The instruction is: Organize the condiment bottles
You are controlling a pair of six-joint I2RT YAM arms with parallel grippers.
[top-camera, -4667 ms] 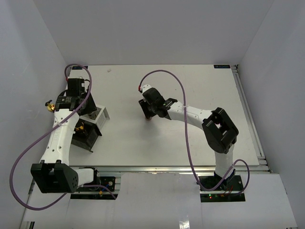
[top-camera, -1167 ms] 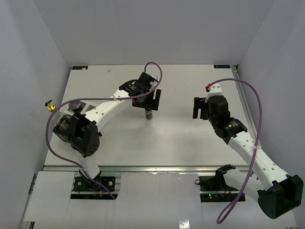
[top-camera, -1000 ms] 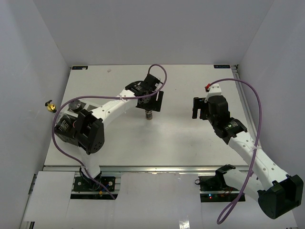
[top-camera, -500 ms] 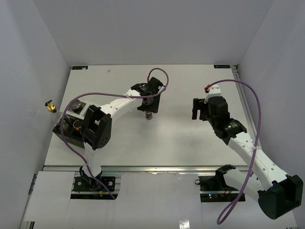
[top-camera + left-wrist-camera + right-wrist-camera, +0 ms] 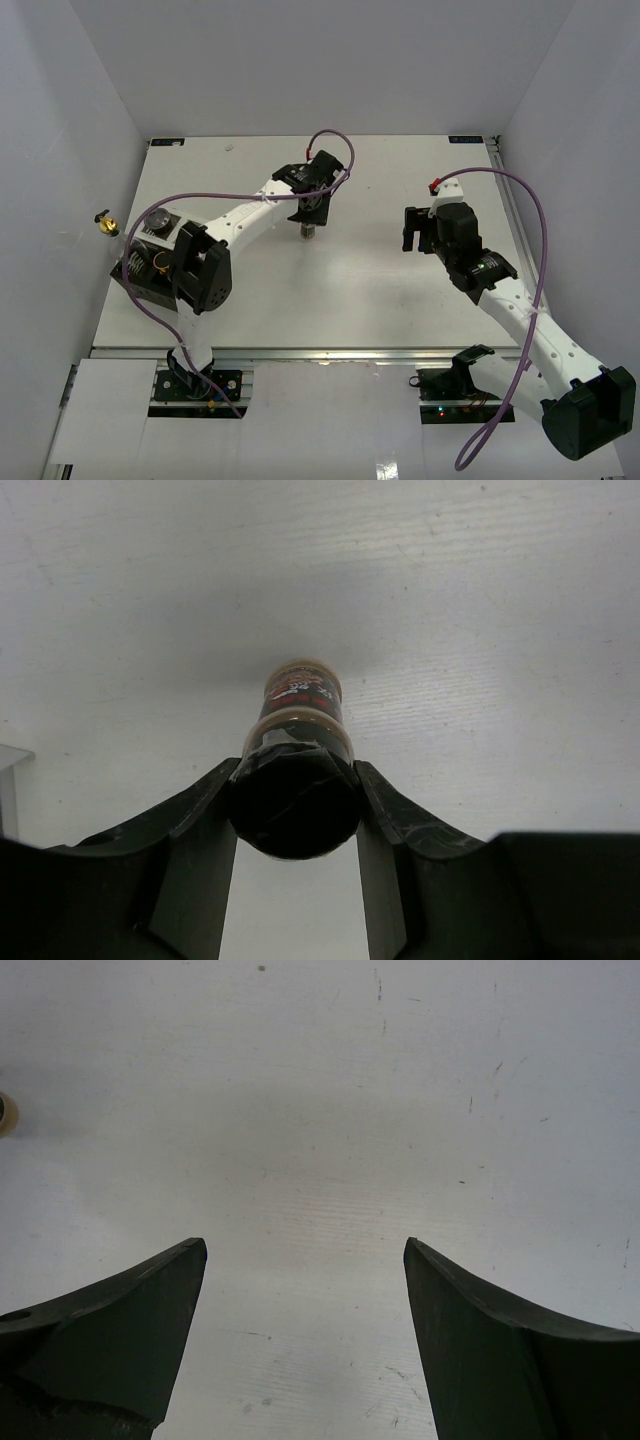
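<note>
A slim dark bottle (image 5: 302, 695) with a black cap and a black-and-red label stands out from between my left gripper's (image 5: 295, 798) fingers, which are shut on its cap end. From above, this bottle (image 5: 309, 231) hangs under the left gripper (image 5: 312, 207) at the table's middle. A squat jar's grey lid (image 5: 152, 224) shows by the rack at the left. A gold cap (image 5: 103, 224) shows at the left wall; its body cannot be made out. My right gripper (image 5: 305, 1250) is open over bare table, to the right of the slim bottle.
The black-and-white compartmented rack (image 5: 140, 285) sits at the table's left edge, partly hidden by the left arm's elbow. White walls close in the table (image 5: 400, 180) on three sides. Purple cables loop over both arms.
My left gripper has shut on the slim dark bottle and shifted a little toward the far side with it. The left elbow swung rightward. The right arm has moved rightward and up, and its gripper has opened.
</note>
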